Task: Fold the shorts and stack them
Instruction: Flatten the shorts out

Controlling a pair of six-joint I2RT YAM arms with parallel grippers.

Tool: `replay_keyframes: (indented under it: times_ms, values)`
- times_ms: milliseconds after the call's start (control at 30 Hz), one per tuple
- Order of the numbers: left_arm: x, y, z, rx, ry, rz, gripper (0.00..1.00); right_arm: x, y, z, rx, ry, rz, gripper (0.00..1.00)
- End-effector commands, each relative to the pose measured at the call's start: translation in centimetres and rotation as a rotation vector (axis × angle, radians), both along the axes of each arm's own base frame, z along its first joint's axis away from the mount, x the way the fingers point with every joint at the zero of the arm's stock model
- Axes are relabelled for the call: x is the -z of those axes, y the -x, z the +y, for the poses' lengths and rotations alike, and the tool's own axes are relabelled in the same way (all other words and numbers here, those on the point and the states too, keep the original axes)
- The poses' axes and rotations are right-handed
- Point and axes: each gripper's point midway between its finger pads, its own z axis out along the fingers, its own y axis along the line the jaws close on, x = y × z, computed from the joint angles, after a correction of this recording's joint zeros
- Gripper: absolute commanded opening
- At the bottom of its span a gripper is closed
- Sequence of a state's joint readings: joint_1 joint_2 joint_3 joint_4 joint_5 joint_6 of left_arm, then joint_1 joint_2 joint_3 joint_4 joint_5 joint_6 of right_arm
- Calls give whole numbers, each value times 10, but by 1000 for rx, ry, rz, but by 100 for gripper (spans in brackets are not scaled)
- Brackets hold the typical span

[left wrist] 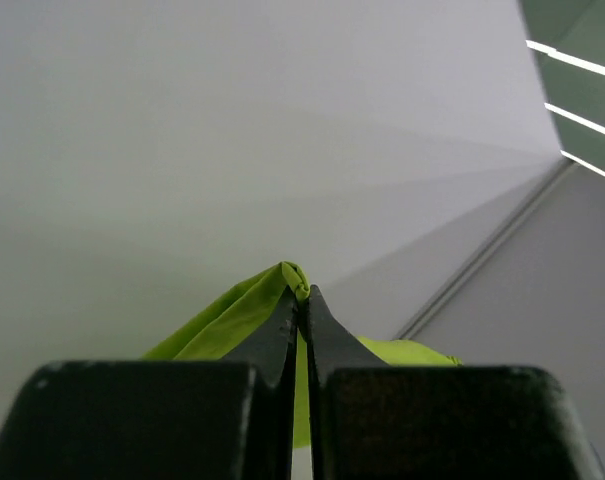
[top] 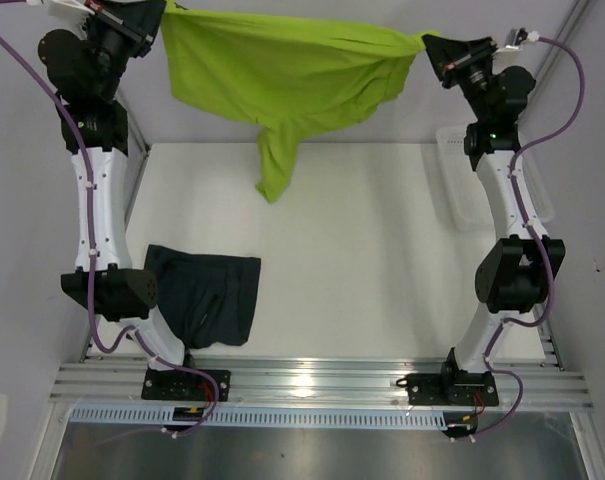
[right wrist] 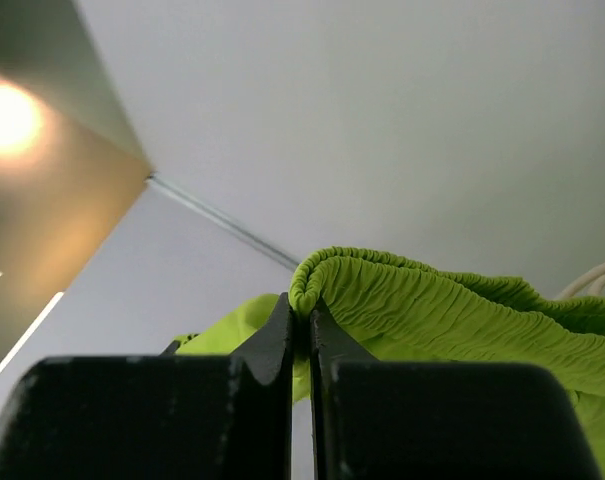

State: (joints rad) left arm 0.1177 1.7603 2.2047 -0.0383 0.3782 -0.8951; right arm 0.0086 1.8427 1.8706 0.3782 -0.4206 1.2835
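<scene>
White table (top: 382,260), arms (top: 97,190) raised, lime shorts (top: 282,70) pinched

The top view is bright and evenly lit from above, with glare spots on the aluminium rail (top: 312,383) and only faint shadows. A warm, blown-out ceiling light (right wrist: 7,115) blooms in the right wrist view, where the lime green shorts (right wrist: 432,300) are sharp. 3 bright ceiling strips (left wrist: 582,68) streak the left wrist view.

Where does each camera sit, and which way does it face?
Top external: above and behind the arms, looking down at the white table; both arms show.
Left wrist: on the left arm, facing the wall; left tool pinching bright lime green fabric shorts.
Right wrist: on the right arm, facing the wall; right tool pinching their waistband.
Shared: all three see the shorts.
</scene>
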Motion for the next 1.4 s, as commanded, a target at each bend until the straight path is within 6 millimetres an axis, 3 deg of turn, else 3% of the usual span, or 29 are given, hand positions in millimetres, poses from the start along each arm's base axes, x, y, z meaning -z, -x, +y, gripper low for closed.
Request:
replay_keyframes:
  times_ms: [0, 100, 133, 200, 233, 267, 300, 333, 367, 433, 467, 533, 567, 600, 633, 667, 700, 733, 767, 800, 867, 900, 1000, 1033, 1133, 1167, 1300, 1367]
  values:
    - [-46, 28, -4, 63, 3, -170, 0, -89, 63, -20, -115, -42, -340, 0]
    - [-51, 32, -13, 69, -26, -183, 0, -62, 56, -40, -114, -98, -287, 0]
    - [-49, 32, -16, 77, -38, -182, 0, -40, 48, -47, -107, -113, -232, 0]
    - [-30, 23, -20, 103, -43, -137, 0, -15, 42, -51, -106, -124, -175, 0]
    - [-35, 34, -22, 105, -50, -158, 0, -2, 40, -51, -106, -121, -147, 0]
    - [16, 10, -21, 103, -37, -47, 0, 22, 39, -51, -100, -119, -103, 0]
    - [18, 14, -18, 78, -39, -63, 0, 34, 39, -51, -93, -125, -74, 0]
    - [10, 31, -18, 60, -57, -91, 0, 44, 42, -51, -88, -123, -55, 0]
    - [51, 19, -16, 51, -51, -3, 0, 59, 48, -51, -78, -115, -22, 0]
    - [52, 36, -14, 27, -66, -12, 0, 70, 57, -49, -76, -104, 14, 0]
    - [55, 40, -15, 23, -70, -6, 0, 66, 72, -47, -64, -75, 4, 0]
    - [36, 66, -14, -2, -87, -54, 0, 65, 85, -43, -54, -42, 50, 0]
    - [32, 75, -15, -3, -89, -59, 0, 58, 95, -42, -49, -21, 41, 0]
    - [24, 86, -16, -6, -92, -80, 0, 36, 119, -37, -38, 20, -19, 0]
    - [15, 98, -17, -12, -95, -105, 0, 35, 127, -36, -28, 30, 17, 0]
    - [-5, 128, -19, -18, -101, -157, 0, 28, 140, -34, -20, 50, 10, 0]
    - [-9, 140, -19, -26, -103, -170, 0, 4, 170, -30, -2, 89, -56, 0]
    - [-17, 154, -19, -44, -111, -195, 0, 6, 179, -30, 12, 93, -19, 0]
    - [-30, 185, -20, -58, -116, -237, 0, 1, 192, -29, 20, 104, -22, 0]
    - [-35, 198, -20, -68, -120, -253, 0, -17, 219, -26, 34, 130, -75, 0]
    - [-43, 223, -21, -80, -123, -271, 0, -11, 236, -26, 48, 129, -9, 0]
    - [-51, 248, -23, -89, -125, -306, 0, -12, 245, -24, 45, 131, 0, 0]
    - [-58, 281, -23, -107, -125, -328, 0, -5, 275, -18, 26, 112, 60, 0]
    - [-60, 287, -24, -108, -126, -335, 0, -5, 289, -16, 25, 106, 65, 0]
    - [-60, 294, -24, -111, -128, -329, 0, -3, 304, -15, 41, 116, 92, 0]
    - [-60, 293, -25, -108, -127, -326, 0, -12, 314, -16, 56, 135, 68, 0]
    - [-53, 274, -24, -99, -125, -278, 0, -13, 321, -19, 91, 166, 113, 0]
    - [-33, 251, -23, -87, -125, -211, 0, 10, 313, -24, 116, 174, 205, 0]
